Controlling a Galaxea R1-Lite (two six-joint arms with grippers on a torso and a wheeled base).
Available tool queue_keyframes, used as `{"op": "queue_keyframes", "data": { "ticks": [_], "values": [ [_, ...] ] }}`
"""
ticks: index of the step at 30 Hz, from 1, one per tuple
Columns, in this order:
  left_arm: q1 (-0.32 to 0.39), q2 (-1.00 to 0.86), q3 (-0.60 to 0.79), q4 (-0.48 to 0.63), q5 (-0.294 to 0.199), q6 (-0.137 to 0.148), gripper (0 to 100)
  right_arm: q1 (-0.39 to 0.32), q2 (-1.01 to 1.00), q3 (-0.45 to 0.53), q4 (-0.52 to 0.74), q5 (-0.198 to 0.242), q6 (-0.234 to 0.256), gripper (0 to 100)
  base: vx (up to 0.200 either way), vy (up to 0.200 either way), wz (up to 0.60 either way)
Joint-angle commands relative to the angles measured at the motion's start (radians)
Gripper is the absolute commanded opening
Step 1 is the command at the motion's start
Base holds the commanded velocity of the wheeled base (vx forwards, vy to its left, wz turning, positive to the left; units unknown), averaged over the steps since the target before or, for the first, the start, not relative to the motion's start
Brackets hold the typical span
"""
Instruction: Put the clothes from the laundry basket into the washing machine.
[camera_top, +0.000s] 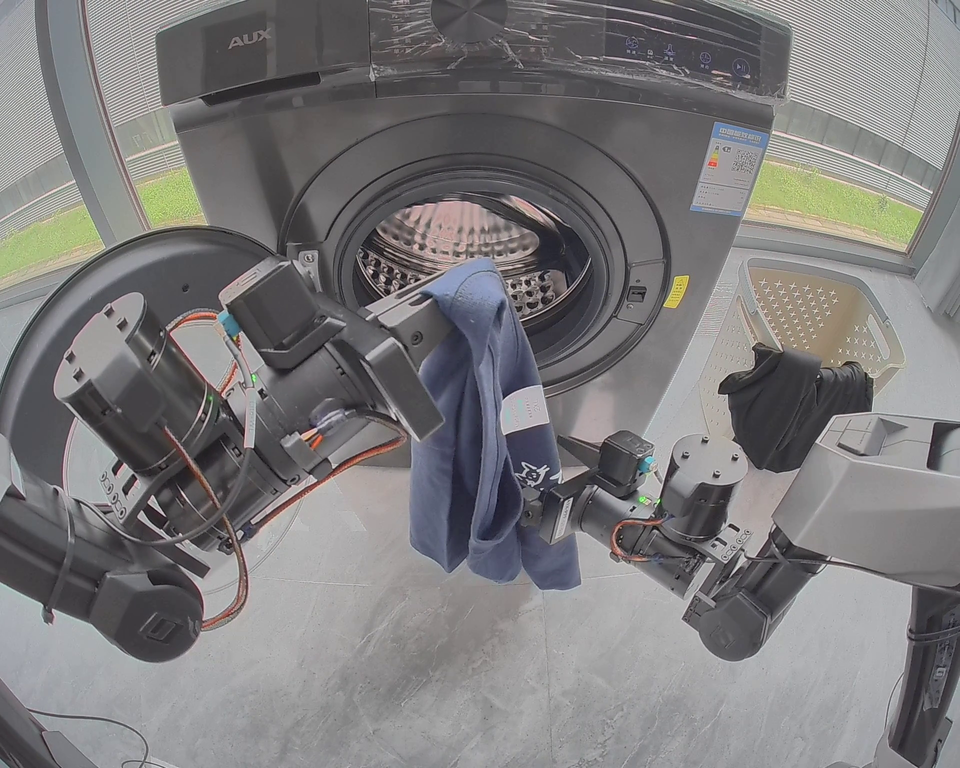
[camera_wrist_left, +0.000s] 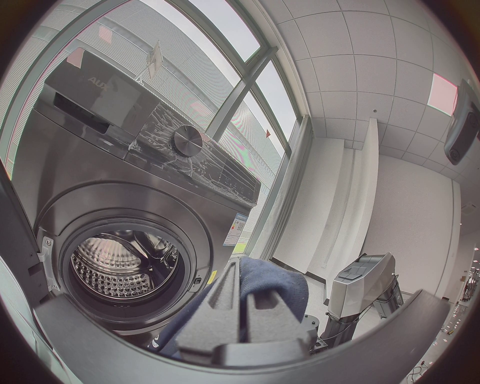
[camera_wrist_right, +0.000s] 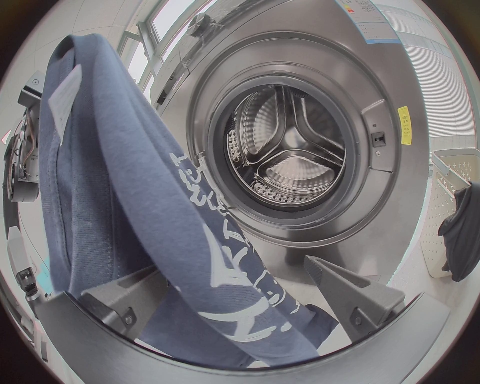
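Pinching the top of the blue shirt (camera_top: 480, 420), the left claw (camera_top: 425, 315) has its fingers clamped tight on the cloth just before the open mouth of the washing machine (camera_top: 600, 150), so the shirt hangs free past the port's lower rim, its hem above bare floor (camera_top: 400, 650). The right claw (camera_wrist_right: 240, 300) is spread wide lower down, one finger either side of the hanging shirt, gripping nothing. On the robot's right the laundry basket (camera_top: 830, 300) stands beside the machine, a dark garment (camera_top: 790, 400) draped over its near rim; the door (camera_top: 150, 270) stands swung open on the left.
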Motion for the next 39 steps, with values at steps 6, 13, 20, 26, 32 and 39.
{"op": "queue_keyframes", "data": {
  "ticks": [6,13,20,26,32,39],
  "values": [
    [-0.002,0.003,-0.012,0.008,0.001,0.0,0,0.083,0.113,-0.062,-0.012,0.01,0.001,100,0.0,0.0,0.0],
    [-0.014,-0.008,-0.009,0.014,0.004,0.0,0,0.097,0.178,-0.174,-0.015,0.005,0.005,100,0.0,0.0,0.0],
    [-0.01,-0.012,0.001,0.011,0.006,-0.002,0,0.091,0.173,-0.191,-0.035,-0.002,0.015,0,0.0,0.0,0.0],
    [0.044,-0.012,0.036,0.001,0.007,0.0,0,0.059,0.106,-0.134,-0.042,-0.007,0.016,0,0.0,0.0,0.0],
    [0.175,-0.011,0.143,-0.021,-0.005,0.001,0,-0.029,-0.008,-0.105,-0.02,-0.035,0.024,0,0.0,0.0,0.0],
    [0.248,0.041,0.28,-0.036,-0.047,0.006,0,-0.044,-0.109,-0.103,0.029,-0.041,0.024,0,0.0,0.0,0.0]
  ]
}}
